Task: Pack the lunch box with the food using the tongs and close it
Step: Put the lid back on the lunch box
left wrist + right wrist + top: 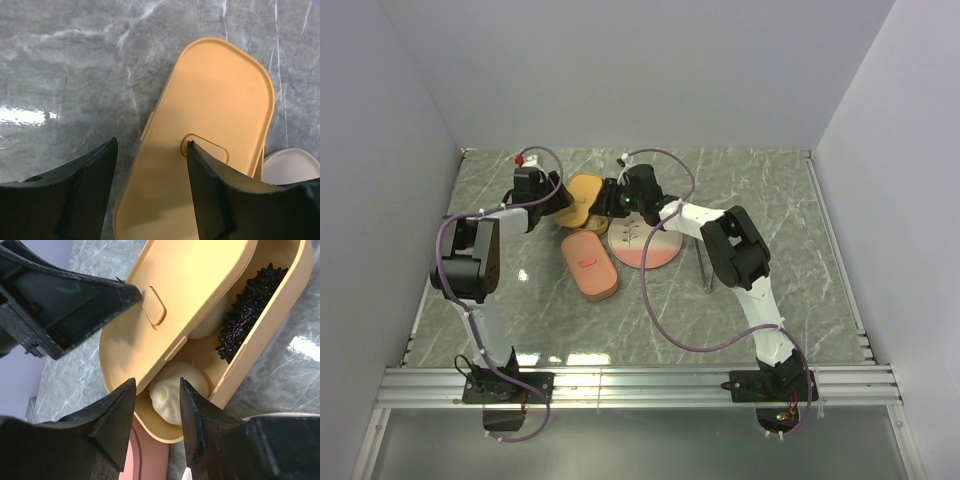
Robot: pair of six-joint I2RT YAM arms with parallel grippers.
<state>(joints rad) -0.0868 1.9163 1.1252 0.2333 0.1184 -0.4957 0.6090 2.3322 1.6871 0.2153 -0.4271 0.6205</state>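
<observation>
Left pincer (151, 144) touches tilted lid (200, 285) half hiding food (175, 395).

Askew lid (190, 280) covers most of lunch box (265, 335); narrow gap one side.

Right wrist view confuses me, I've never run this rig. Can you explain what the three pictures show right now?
You are driving two robot arms bolted at the near edge of the table. One picture looks down from above and behind them; the other two come from a camera on each wrist. In the right wrist view, the right gripper hangs open and empty over the yellow lunch box, which holds a beige ball and a dark spiky piece. Its lid lies askew on top, with the left gripper open astride the lid's edge. Also on the table: a pink oval case, a plate and the tongs, held by neither gripper.
</observation>
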